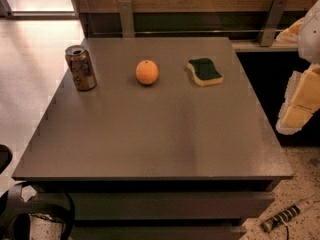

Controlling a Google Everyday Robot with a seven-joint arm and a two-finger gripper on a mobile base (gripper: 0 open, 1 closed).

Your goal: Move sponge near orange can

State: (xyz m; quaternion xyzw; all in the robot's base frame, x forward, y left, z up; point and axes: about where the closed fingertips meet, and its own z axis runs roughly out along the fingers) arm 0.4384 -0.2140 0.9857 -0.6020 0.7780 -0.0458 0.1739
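The sponge [205, 71], pale yellow with a dark green top, lies flat on the grey table [150, 139] at the back right. The orange can [80, 67] stands upright at the back left corner, with a mottled brownish-orange label and a silver rim. The two are far apart, with a round orange fruit between them. My gripper [298, 106], white and yellowish, hangs at the right edge of the view, off the table's right side and above the floor. It is to the right of the sponge, nearer the camera, and holds nothing that I can see.
A round orange fruit [147, 72] sits between can and sponge. A wall with a metal rail [200, 32] runs behind the table. A striped tool [285, 216] lies on the floor at the front right. Dark gear [30, 214] is at the front left.
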